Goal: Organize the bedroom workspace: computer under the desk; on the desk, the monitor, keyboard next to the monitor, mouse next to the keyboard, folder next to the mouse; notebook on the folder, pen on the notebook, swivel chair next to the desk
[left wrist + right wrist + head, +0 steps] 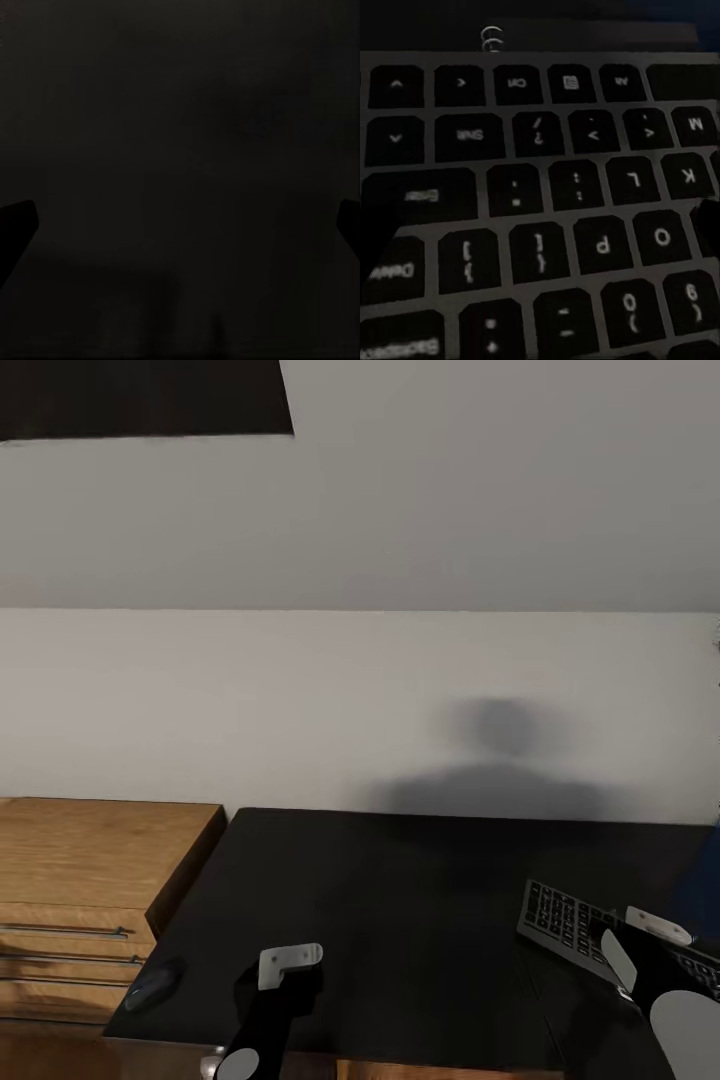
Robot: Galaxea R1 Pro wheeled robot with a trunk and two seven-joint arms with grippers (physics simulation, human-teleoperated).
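Right fingers (640,945) spread open over the keyboard (565,920) on the desk (400,900); left fingers (290,965) open

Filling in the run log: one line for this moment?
right gripper: over keyboard | left gripper: above desk | mouse: desk's left edge

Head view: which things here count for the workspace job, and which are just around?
Job things:
- desk, glossy black top
- keyboard, on the desk's right part, under the right gripper
- mouse, at the desk's left front corner

Just around:
- wooden dresser, left of the desk
- wall
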